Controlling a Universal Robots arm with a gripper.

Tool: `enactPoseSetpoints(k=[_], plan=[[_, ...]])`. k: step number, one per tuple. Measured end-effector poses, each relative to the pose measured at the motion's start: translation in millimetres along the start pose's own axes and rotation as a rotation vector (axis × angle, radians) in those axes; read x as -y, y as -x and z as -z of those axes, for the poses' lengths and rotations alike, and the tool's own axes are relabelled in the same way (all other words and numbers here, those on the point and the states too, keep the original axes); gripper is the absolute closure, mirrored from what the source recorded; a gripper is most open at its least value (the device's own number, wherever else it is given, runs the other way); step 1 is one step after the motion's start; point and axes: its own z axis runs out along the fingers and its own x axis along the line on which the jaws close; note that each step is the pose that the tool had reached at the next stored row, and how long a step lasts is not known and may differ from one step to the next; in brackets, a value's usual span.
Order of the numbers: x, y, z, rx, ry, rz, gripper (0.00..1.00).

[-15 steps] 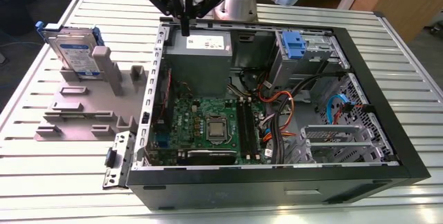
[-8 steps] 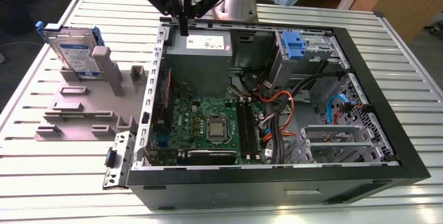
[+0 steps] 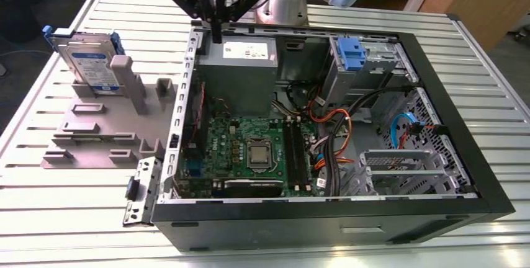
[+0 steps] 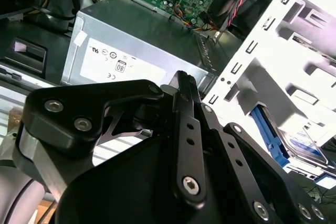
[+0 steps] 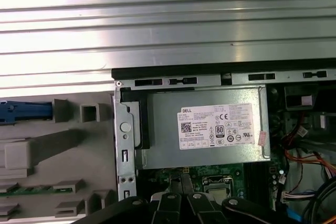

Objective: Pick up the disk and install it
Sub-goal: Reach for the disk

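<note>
At the exterior view's left, the disk (image 3: 87,63): we see it standing on edge in the grey holder (image 3: 99,134), outside the computer case (image 3: 463,131), with its label facing out and blue rails on its sides.
Under it, the grey holder: it lies on the ribbed table (image 3: 66,218), just beside the case's wall.
Further right, the gripper (image 3: 217,31): it hangs over the case's far rim, well apart from the disk. We read its two fingers as pressed together with nothing between them, and the second wrist view agrees.
Below it, the power supply (image 3: 244,63): a big grey box, stickered face up, inside the case.
Progress: we judge the task barely begun. The disk is not yet picked up, so both the grasp and the fitting into the case remain.
</note>
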Motion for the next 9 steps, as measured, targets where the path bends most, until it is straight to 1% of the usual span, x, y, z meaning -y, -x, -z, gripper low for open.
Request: enactPoseSetpoints(k=[9], plan=[[0.2,-1.8,-0.9,-0.0003,-0.0001,0.0,0.89]])
